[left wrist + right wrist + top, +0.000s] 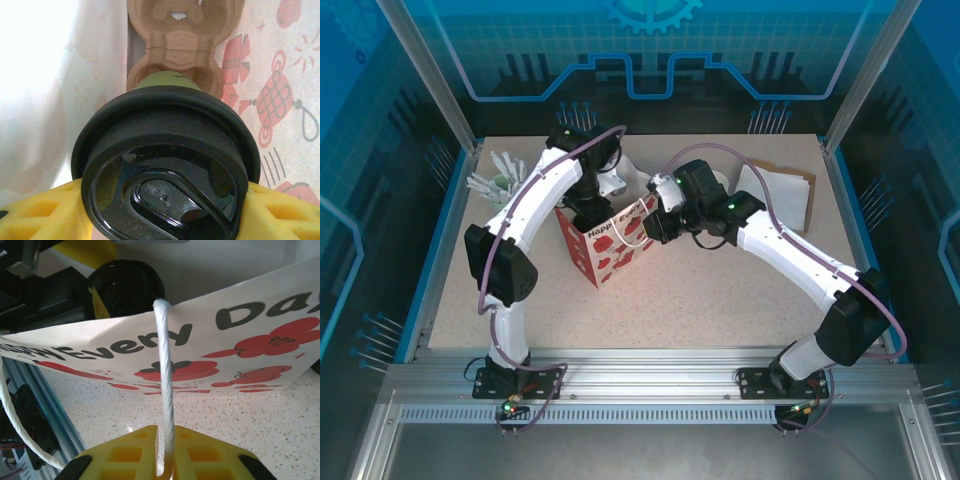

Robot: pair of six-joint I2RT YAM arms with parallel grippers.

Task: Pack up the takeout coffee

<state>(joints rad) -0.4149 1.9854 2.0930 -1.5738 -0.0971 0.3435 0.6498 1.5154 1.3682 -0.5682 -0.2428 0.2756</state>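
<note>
Two grippers, one job. With the left gripper (162, 212), squeezes the coffee cup (165, 150) by its sides, black lid up, to lower it into the paper bag (210, 335). Hangs it over one hole of the brown cup tray (175, 45) at the bag's bottom. With the right gripper (166, 440), pinches the white string handle (164, 380) tight, likely to hold the bag's mouth open. Bag on a speckled table (260, 430), left of middle. Blue walls (650, 40) all round.
</note>
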